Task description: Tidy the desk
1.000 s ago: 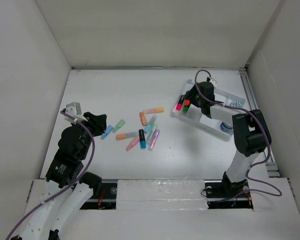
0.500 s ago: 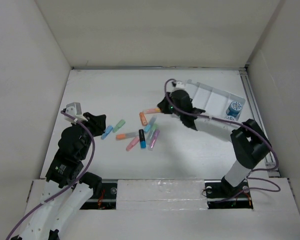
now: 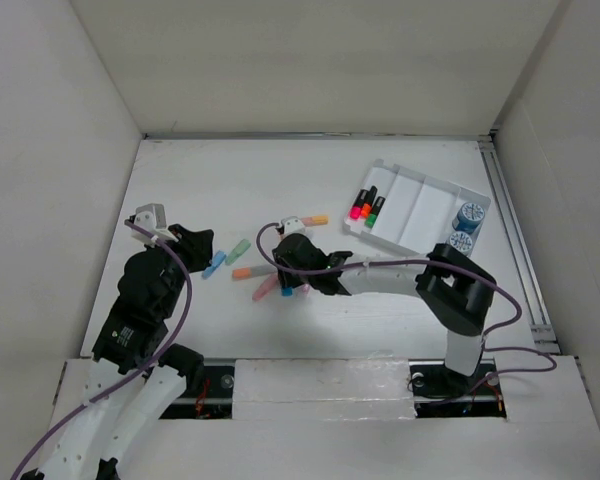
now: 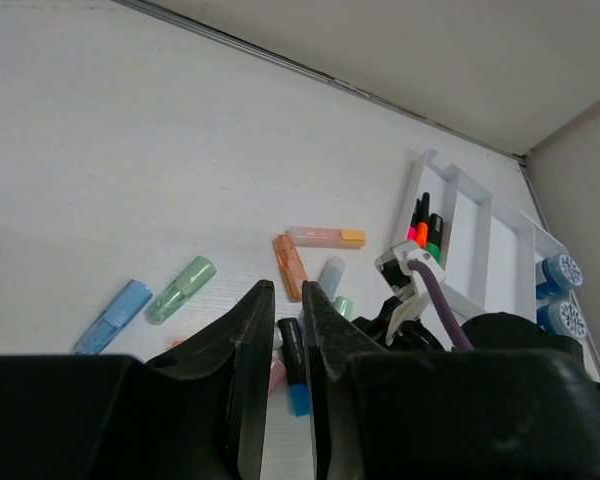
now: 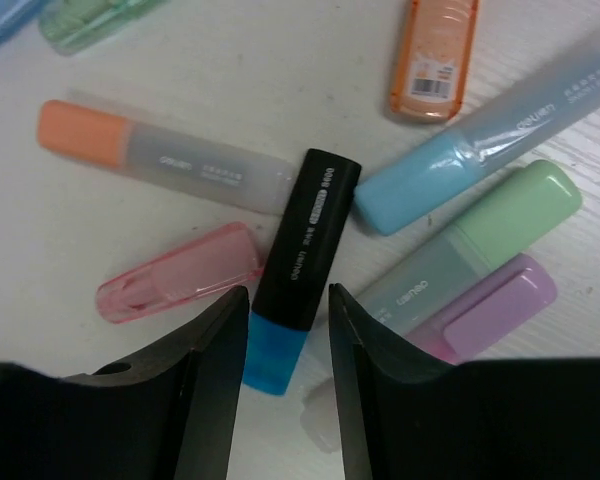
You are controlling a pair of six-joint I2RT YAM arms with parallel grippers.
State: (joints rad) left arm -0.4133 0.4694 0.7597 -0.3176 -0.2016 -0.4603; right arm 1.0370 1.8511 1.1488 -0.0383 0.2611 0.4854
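Straddling the black-and-blue highlighter (image 5: 298, 268) on the counter (image 3: 200, 175)
Right claw (image 5: 280, 330) released over it (light, stiff, slick plastic); pinch mid-barrel. Left claw (image 4: 285, 310) nearly clenched, empty.

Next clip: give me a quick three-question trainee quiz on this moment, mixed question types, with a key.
1. True or false: the right end effector is over the tray.
2. Which marker lies between its fingertips in the right wrist view?
A. pink highlighter
B. black marker with blue cap
C. orange highlighter
3. How many markers already sit in the tray?

Key
1. False: it is over the loose markers on the desk.
2. B
3. Three: pink, orange, green.
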